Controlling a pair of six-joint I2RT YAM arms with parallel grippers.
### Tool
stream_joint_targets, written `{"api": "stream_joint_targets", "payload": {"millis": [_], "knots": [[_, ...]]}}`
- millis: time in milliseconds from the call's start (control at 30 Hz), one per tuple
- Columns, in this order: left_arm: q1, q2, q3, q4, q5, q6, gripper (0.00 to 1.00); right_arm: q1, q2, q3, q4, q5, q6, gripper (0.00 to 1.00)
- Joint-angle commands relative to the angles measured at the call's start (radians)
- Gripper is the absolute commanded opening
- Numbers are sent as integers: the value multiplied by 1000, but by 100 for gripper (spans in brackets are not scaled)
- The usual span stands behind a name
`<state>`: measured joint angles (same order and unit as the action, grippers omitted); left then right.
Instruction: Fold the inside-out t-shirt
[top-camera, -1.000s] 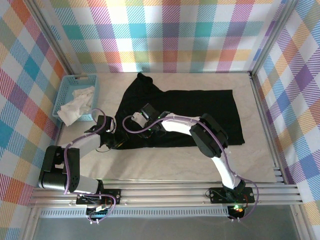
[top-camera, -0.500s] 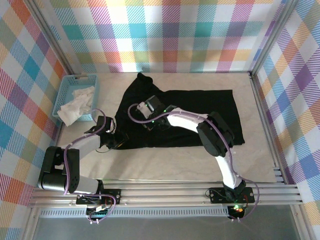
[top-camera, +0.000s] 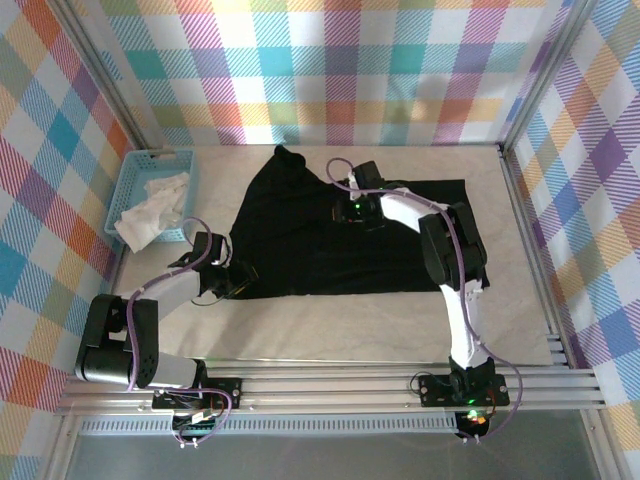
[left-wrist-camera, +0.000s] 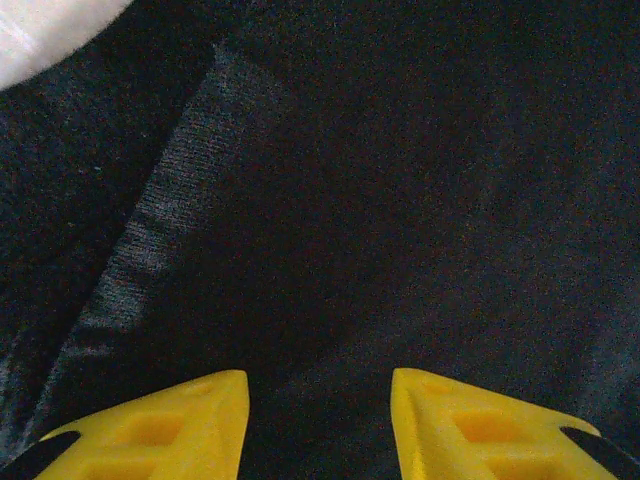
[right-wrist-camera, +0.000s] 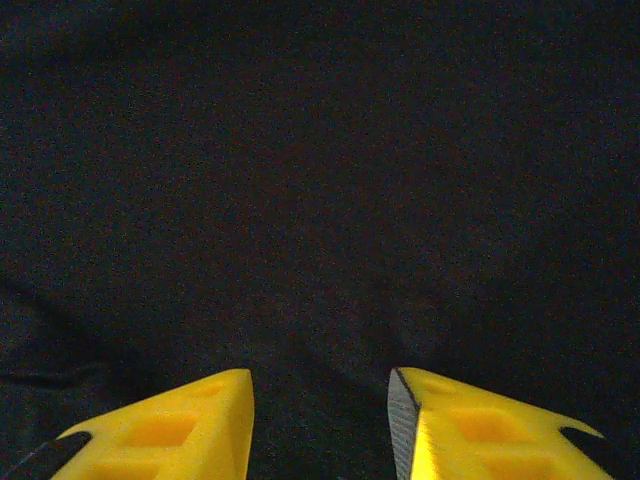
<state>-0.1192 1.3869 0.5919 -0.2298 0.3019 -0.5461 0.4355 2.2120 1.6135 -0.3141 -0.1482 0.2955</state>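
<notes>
T-shirt (top-camera: 330, 250) lies spread flat beneath both grippers. We see the left gripper (left-wrist-camera: 318, 420) at its near-left corner and the right gripper (right-wrist-camera: 320, 420) over its far middle. Both have their fingers parted above the cloth. The fabric is plain black, with a paler fold ridge ahead of the left fingers.

Black t-shirt (top-camera: 330, 250) spread flat on the counter (top-camera: 330, 335). Left pincer (top-camera: 240, 281) at its near-left corner; right pincer (top-camera: 348, 208) near its far edge. Blue basket (top-camera: 133, 178) to its left.
</notes>
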Motion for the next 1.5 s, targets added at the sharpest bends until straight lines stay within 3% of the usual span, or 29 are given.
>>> {"api": "stream_joint_targets", "payload": {"millis": [0,200,300,433,633,900,1467], "knots": [[10,-24,13,-83,-46,16,44,16,-133,-58,-45,-29,-54,43],[-3,-65,98,-11,-34,-26,49,19,-364,-325,20,-99,-56,46],[-32,-7,167,30,-25,-41,50,27,-449,-446,66,-167,-32,47],[-73,128,288,72,4,-51,50,30,-515,-535,66,-159,-21,48],[-116,349,446,83,23,-50,50,29,-531,-543,38,-148,-33,48],[-121,513,574,77,18,-42,50,30,-529,-540,34,-144,-35,48],[-98,682,811,27,3,-33,49,30,-546,-570,17,-114,-38,48]]}}
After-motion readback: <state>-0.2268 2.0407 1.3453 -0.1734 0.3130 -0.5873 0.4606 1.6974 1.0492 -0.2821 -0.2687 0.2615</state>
